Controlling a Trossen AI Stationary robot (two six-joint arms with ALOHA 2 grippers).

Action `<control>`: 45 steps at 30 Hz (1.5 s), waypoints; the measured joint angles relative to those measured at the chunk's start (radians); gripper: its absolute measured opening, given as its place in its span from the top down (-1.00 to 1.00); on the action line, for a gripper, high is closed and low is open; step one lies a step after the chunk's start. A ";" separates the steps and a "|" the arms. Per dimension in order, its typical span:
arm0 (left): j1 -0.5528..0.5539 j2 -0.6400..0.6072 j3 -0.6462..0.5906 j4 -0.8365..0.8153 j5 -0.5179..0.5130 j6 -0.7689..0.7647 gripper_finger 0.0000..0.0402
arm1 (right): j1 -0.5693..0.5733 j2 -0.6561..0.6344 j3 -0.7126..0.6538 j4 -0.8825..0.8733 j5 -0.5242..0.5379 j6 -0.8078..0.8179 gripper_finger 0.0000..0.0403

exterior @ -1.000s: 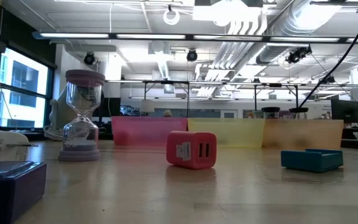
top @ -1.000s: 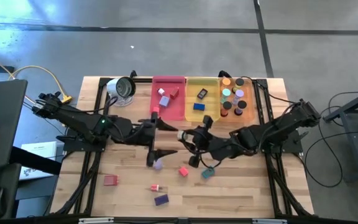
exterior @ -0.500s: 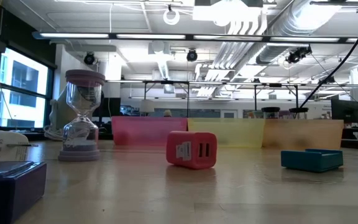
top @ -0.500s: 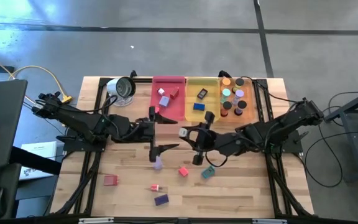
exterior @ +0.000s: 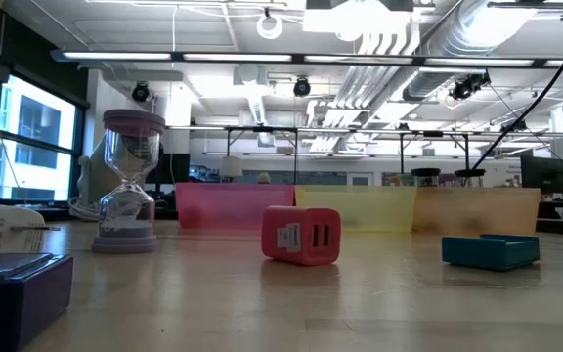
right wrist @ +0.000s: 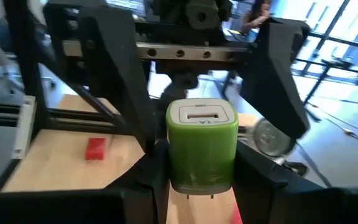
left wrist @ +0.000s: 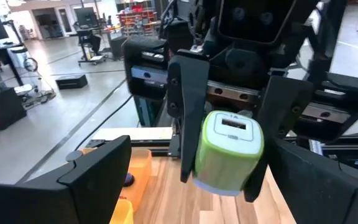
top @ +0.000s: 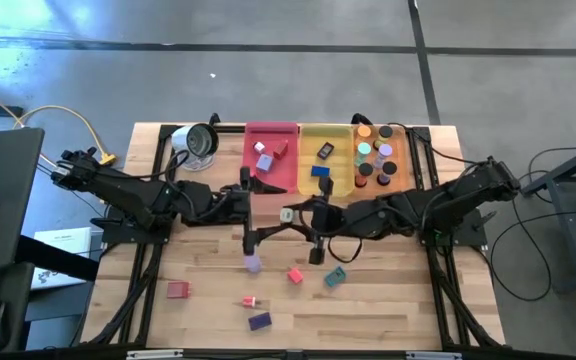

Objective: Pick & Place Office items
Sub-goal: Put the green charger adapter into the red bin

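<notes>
A thumb-sized green block with a white face (left wrist: 229,149) hangs in the air over the table's middle, with my right gripper (top: 296,214) shut on it. My left gripper (top: 266,212) faces it from the table's left, level and wide open. Its two fingers (right wrist: 114,81) stand to either side of the block's white end and touch nothing. More office items lie on the wood nearer the front: a lavender cylinder (top: 253,263), a red block (top: 294,275) and a teal block (top: 334,278). My right gripper pinches the green block by its two opposite sides (left wrist: 199,146) between its two fingers (left wrist: 188,112). The fingers come about level from the table's right. The block is lifted clear of the table, its white slotted face (right wrist: 201,114) turned toward my left gripper.
Pink (top: 286,170), yellow (top: 340,165) and orange (top: 402,175) trays with small pieces stand along the far edge. A round silver-and-white object (top: 198,140) is at the far left. A red block (top: 176,290), a small pink piece (top: 251,301) and a purple block (top: 259,321) lie near the front.
My right gripper has risen a little with the green block, its wrist rolling and its fingers coming nearer to level. My left gripper has moved a little toward the far edge, wide open, and rolled a little.
</notes>
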 joint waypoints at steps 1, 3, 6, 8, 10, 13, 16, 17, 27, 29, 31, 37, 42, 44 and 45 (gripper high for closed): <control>0.000 0.000 0.000 0.000 0.001 -0.001 -0.81 | -0.005 0.000 0.000 0.005 -0.020 0.000 0.40; -0.001 0.000 0.000 0.002 0.003 -0.001 -0.81 | -0.015 0.000 0.000 0.010 -0.057 0.000 0.40; 0.000 0.000 0.000 0.001 0.002 -0.002 -0.81 | -0.031 0.000 0.000 0.012 -0.089 0.000 0.40; 0.000 0.000 0.000 0.002 0.001 0.001 -0.81 | -0.040 0.000 0.000 0.014 -0.108 0.000 0.40; -0.001 0.000 0.000 0.007 0.001 0.021 -0.81 | -0.048 0.000 0.000 0.015 -0.126 0.000 0.40; -0.001 0.000 0.000 0.026 0.001 0.058 -0.81 | -0.060 0.000 0.000 0.023 -0.154 0.000 0.40; -0.001 0.000 0.000 0.029 -0.001 0.074 -0.78 | -0.069 0.000 0.000 0.027 -0.163 0.000 0.40; -0.001 0.004 0.000 0.031 -0.001 0.076 -0.77 | -0.072 0.000 0.000 0.028 -0.167 0.000 0.40; 0.001 0.048 0.003 0.074 0.010 0.126 -0.52 | -0.088 0.002 -0.002 0.016 -0.208 -0.006 0.40; 0.001 0.049 0.003 0.072 0.011 0.128 -0.47 | -0.089 0.002 -0.002 0.014 -0.206 -0.007 0.40; 0.001 0.049 0.003 0.072 0.009 0.133 -0.43 | -0.092 0.003 -0.002 0.013 -0.206 -0.006 0.40; 0.001 0.043 0.002 0.080 0.004 0.147 -0.25 | -0.092 0.002 -0.002 0.017 -0.201 -0.003 0.40; 0.001 0.043 0.002 0.080 0.004 0.142 -0.01 | -0.092 0.002 -0.002 0.014 -0.204 -0.004 0.40; 0.001 0.043 0.002 0.081 0.002 0.142 0.10 | -0.092 0.002 -0.002 0.014 -0.206 -0.004 0.40; 0.001 0.044 0.002 0.080 0.002 0.142 0.17 | -0.092 0.002 -0.002 0.013 -0.211 -0.004 0.40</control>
